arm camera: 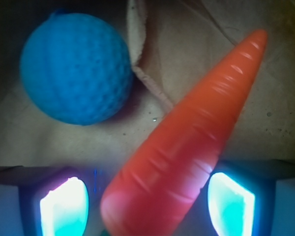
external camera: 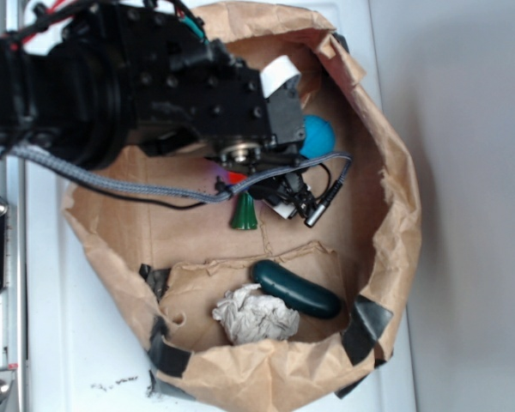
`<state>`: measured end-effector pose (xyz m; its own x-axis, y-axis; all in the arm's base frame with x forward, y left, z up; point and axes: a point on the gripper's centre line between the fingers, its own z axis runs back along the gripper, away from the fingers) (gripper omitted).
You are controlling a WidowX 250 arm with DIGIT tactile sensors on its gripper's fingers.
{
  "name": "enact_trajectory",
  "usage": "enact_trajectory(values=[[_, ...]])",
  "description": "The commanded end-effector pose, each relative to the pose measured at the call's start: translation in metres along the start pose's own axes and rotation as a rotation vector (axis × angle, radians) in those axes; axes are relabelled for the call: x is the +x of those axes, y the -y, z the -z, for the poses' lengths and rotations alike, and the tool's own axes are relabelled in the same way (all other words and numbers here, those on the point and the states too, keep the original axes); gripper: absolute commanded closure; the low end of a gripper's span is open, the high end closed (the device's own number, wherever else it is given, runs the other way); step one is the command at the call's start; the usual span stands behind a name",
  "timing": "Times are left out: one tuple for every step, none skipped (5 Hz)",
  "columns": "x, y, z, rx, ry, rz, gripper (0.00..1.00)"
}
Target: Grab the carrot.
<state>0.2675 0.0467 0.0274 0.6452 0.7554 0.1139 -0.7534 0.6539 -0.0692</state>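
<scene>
The black robot arm [external camera: 137,81] reaches in from the left over a brown paper bag [external camera: 386,215] whose sides are rolled down into a shallow nest on the white worktop [external camera: 77,343]. Its fingers [arm camera: 147,204] are down inside the bag, in the far half. In the wrist view the carrot [arm camera: 187,147] lies slantwise between the two fingers, thick end near the camera and pointed tip running up to the right. One lit fingertip [arm camera: 64,206] stands to the left of the thick end with a narrow gap, the other is just beside it on the right; whether either pad presses on the carrot cannot be told. The fingers are spread moderately, a little wider than the carrot's thick end.

In the exterior view only the carrot's dark green stem [external camera: 244,213] and a sliver of orange show beneath the arm. A blue dimpled ball [arm camera: 76,69] sits just beside the carrot on the bag floor, not touching it. Nearer the front of the bag, well apart from the carrot, lie a dark green cucumber [external camera: 296,289] and a crumpled ball of white paper [external camera: 253,315], side by side. Black tape [external camera: 365,330] patches the bag's rim.
</scene>
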Motion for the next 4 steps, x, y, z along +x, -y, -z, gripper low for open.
enact_trajectory(values=[[0.006,0.002,-0.012,-0.045,0.021,-0.005,1.0],[0.007,0.006,-0.028,-0.066,-0.008,0.019,1.0],[0.004,0.01,-0.062,-0.113,-0.057,0.051,1.0],[0.003,0.013,-0.092,-0.133,-0.11,0.067,1.0]])
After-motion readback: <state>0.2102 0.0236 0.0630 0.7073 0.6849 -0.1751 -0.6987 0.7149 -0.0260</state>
